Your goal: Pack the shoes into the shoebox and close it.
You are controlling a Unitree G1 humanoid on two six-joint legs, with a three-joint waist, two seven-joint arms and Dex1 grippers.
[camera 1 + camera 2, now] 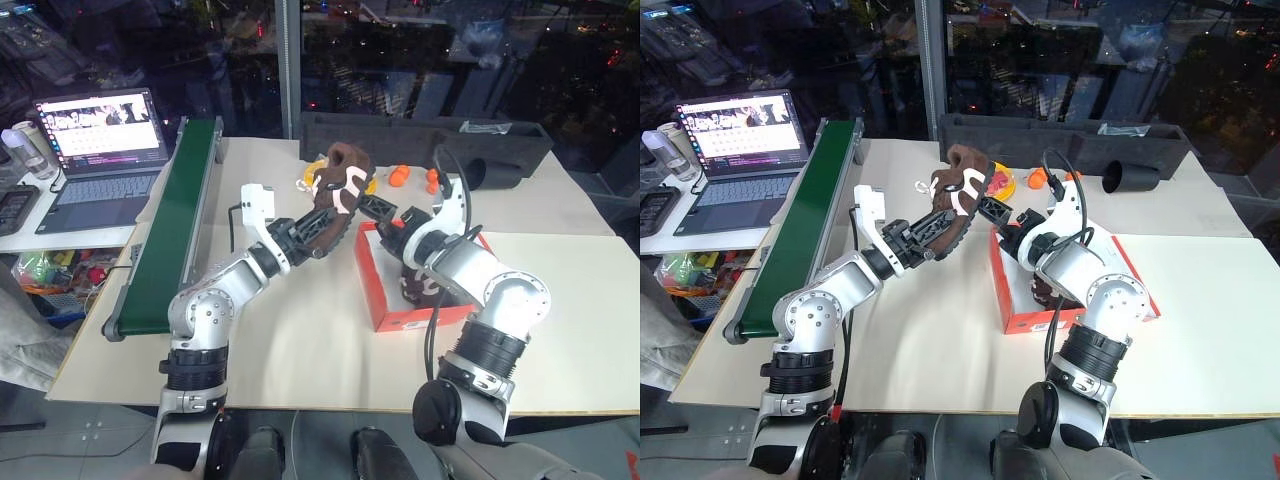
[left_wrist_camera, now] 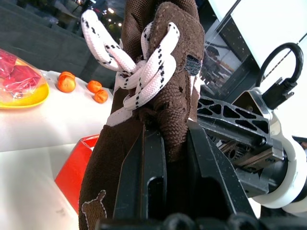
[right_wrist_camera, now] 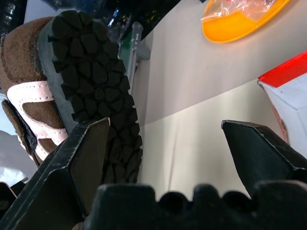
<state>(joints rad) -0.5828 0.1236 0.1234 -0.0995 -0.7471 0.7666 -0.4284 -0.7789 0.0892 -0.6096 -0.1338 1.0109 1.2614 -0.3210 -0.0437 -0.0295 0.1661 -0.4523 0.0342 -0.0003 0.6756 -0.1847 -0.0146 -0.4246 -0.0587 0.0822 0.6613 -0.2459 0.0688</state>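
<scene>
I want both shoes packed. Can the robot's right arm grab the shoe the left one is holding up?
Probably yes. The right gripper is open with one finger already beside the sole of the shoe, and nothing stands between them.

Bench (image 1: 300, 350): pale top. Green conveyor belt (image 1: 178, 215) runs along the 9 o'clock edge. Open laptop (image 1: 100, 150), screen lit, on a side desk at 10 o'clock beyond the belt. Long dark grey tray (image 1: 420, 145) across the 12 o'clock edge; black cylinder (image 1: 1130, 177) lies beside it. Orange balls (image 1: 400, 175) and yellow plate (image 3: 244, 19) near centre-far.
</scene>
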